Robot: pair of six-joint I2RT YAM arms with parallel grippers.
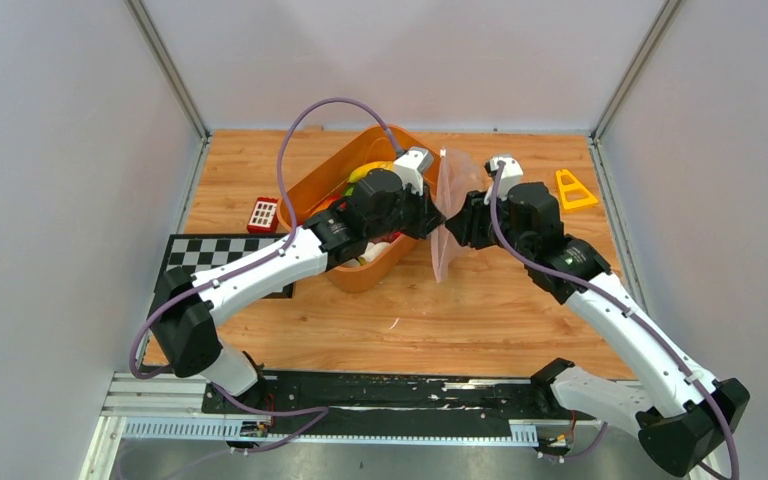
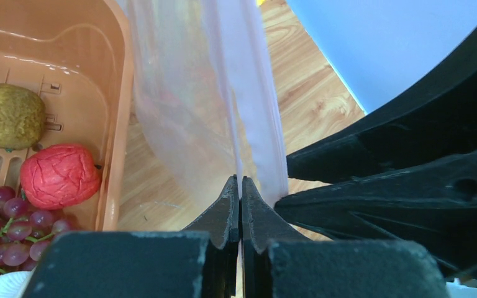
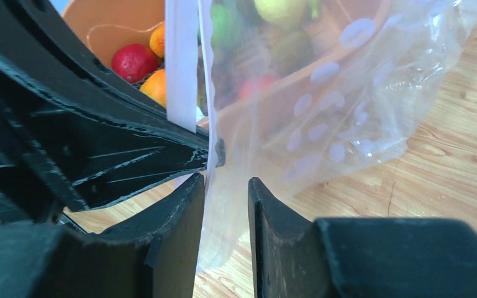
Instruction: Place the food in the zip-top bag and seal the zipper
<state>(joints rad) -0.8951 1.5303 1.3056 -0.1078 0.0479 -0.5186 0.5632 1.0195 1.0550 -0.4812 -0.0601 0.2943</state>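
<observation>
Left gripper (image 2: 241, 184) is seen at bottom centre, its jaws pressed together on the lower edge of the zip-top bag (image 2: 199, 93), which is held upright and runs out of frame at the top. The faintly pink zipper (image 2: 267, 118) is noted along the bag's right side. Right gripper (image 2: 282, 185) enters from the right, its two black fingers apart, tips at the zipper edge. At left the orange basket (image 2: 119, 124) is recorded on the wooden table (image 2: 310, 105), holding a kiwi (image 2: 10, 116), a wrinkled red fruit (image 2: 59, 176) and purple grapes (image 2: 6, 226).
</observation>
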